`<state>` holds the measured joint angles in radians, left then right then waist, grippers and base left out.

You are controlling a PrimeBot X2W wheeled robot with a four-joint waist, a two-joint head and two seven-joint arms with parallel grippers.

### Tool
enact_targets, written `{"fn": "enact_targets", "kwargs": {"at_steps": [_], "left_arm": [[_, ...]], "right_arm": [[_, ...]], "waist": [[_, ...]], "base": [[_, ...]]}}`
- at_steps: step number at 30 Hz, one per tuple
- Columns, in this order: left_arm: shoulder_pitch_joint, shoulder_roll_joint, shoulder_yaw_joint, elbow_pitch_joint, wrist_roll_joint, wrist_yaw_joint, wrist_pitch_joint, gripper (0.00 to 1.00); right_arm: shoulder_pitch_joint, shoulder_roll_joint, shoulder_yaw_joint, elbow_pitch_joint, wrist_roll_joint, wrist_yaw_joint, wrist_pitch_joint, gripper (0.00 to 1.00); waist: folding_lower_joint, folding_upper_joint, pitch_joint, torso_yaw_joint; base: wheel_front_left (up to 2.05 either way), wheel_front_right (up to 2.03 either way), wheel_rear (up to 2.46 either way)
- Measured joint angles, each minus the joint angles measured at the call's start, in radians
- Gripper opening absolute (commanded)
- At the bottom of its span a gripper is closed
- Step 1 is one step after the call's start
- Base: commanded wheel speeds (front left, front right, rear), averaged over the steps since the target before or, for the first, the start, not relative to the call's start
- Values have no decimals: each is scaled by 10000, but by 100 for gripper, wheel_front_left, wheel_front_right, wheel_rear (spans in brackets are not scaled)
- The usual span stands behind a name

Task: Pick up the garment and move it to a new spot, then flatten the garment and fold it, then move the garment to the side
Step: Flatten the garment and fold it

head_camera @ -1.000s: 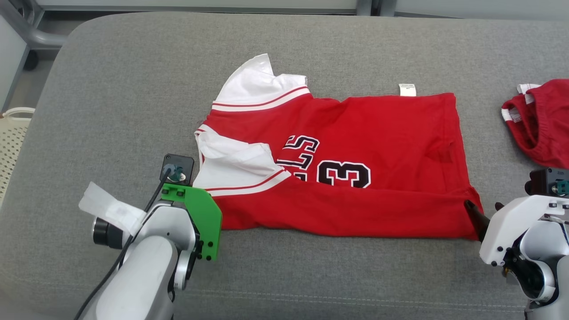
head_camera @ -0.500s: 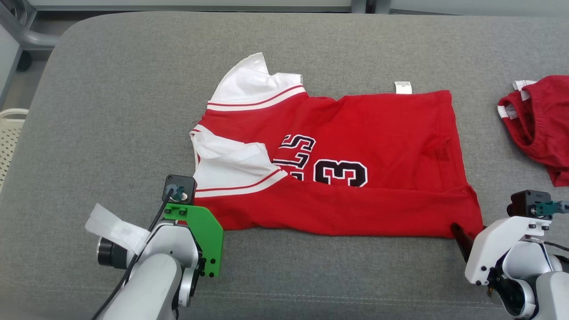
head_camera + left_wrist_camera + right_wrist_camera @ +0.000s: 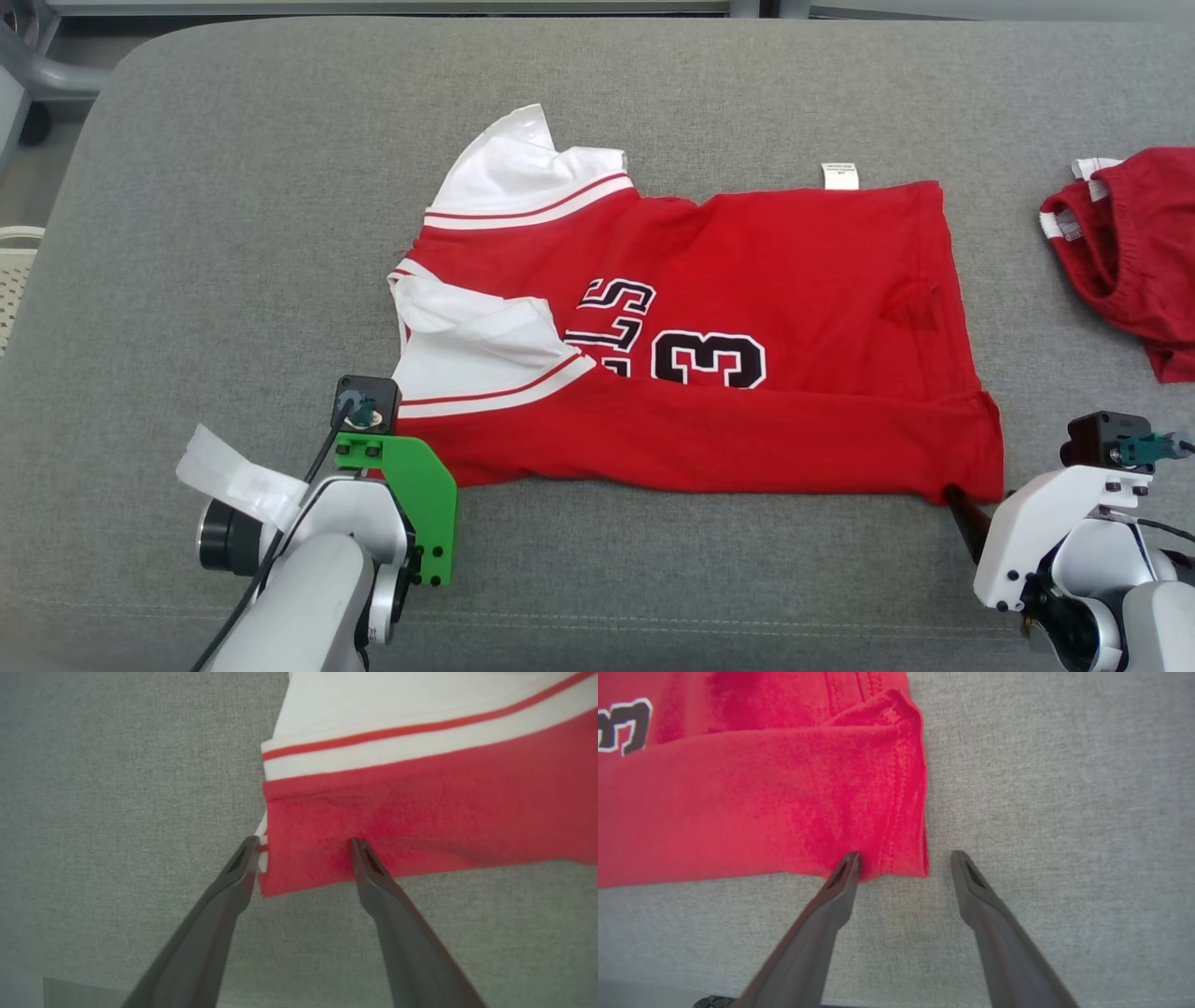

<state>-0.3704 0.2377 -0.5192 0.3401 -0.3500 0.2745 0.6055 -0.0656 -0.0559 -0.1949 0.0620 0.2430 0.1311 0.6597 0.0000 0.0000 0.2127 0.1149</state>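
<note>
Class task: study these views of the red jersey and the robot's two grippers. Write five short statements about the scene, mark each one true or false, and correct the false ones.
1. The left gripper stands open around the near left corner of the red jersey. True.
2. The right gripper is shut on the jersey's hem. False: it is open, its fingers on either side of the near right corner.
3. A second red garment lies to the right of the jersey, apart from it. True.
4. The jersey lies on a wooden table. False: it lies on a grey fabric cushion.
5. A white label sticks out at the jersey's far edge. True.
</note>
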Motion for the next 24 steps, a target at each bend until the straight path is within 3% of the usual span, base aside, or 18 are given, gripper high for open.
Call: {"fn": "enact_targets", "kwargs": {"at_steps": [2, 3, 5, 6, 8, 9, 10, 11, 12, 14, 24], "left_arm": [[-5, 0, 17, 36, -12, 31, -4, 74], [-13, 2, 19, 73, -13, 35, -6, 48], [-51, 2, 23, 128, -35, 67, -6, 22], [-76, 2, 19, 165, -82, 67, 12, 0], [-85, 0, 17, 194, -119, 59, 31, 0], [-84, 4, 19, 213, -153, 58, 35, 0], [-82, 6, 17, 219, -178, 50, 33, 0], [-81, 4, 17, 219, -192, 21, 12, 0], [-80, 6, 19, 221, -207, 15, 6, 0], [-73, 6, 23, 219, -236, -2, -102, 0], [-34, 25, 8, 228, -326, -21, -320, 0]], "right_arm": [[-8, 13, 4, 40, -2, 0, -10, 100], [-15, 17, 0, 56, -2, 0, -15, 100], [-32, 19, 2, 98, -4, 0, -15, 100], [-35, 19, -8, 121, -15, 0, -15, 100], [-53, 21, -15, 161, -77, 0, -4, 96], [-70, 23, -17, 178, -82, 0, -2, 78], [-79, 25, -23, 190, -82, 0, -6, 47], [-87, 27, -31, 192, -90, 0, -19, 35], [-105, 29, -38, 201, -100, 0, -42, 30], [-132, 31, -46, 217, -115, 0, -96, 0], [-145, 33, 171, 27, 222, 0, -2, 0]], "waist": [[0, 0, 43, -4], [0, 0, 62, -5], [0, 0, 94, -2], [0, 0, 104, 3], [0, 0, 116, 12], [0, 0, 116, 9], [0, 0, 116, 6], [0, 0, 116, 4], [0, 0, 116, 4], [0, 0, 106, 7], [0, 0, -47, 8]], "base": [[0, 0, 0], [0, 0, 0], [0, 0, 0], [0, 0, 0], [0, 0, 0], [0, 0, 0], [0, 0, 0], [0, 0, 0], [0, 0, 0], [0, 0, 0], [0, 0, 0]]}}
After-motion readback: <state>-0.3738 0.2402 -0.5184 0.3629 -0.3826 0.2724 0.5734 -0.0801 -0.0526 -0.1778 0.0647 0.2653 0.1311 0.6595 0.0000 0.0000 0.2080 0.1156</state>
